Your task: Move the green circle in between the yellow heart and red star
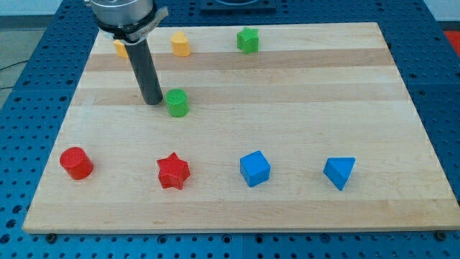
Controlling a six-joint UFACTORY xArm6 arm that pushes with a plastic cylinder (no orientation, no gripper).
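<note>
Red star (pixel 173 171) near bottom edge (green circle (pixel 177 103) touches my tip (pixel 153 101)).

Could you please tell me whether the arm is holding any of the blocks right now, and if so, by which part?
Nothing is held. My tip rests just to the view's left of the green circle block, close beside it; contact cannot be told.

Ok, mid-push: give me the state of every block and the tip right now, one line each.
my tip: down on the board, just left of the green circle.
green circle: upright, between its targets.
yellow heart: top edge, untouched.
red star: flat, bottom row.
yellow block: partly hidden behind the rod.
green star: top edge.
red cylinder: upright.
blue cube: resting.
blue triangle: resting.
</note>
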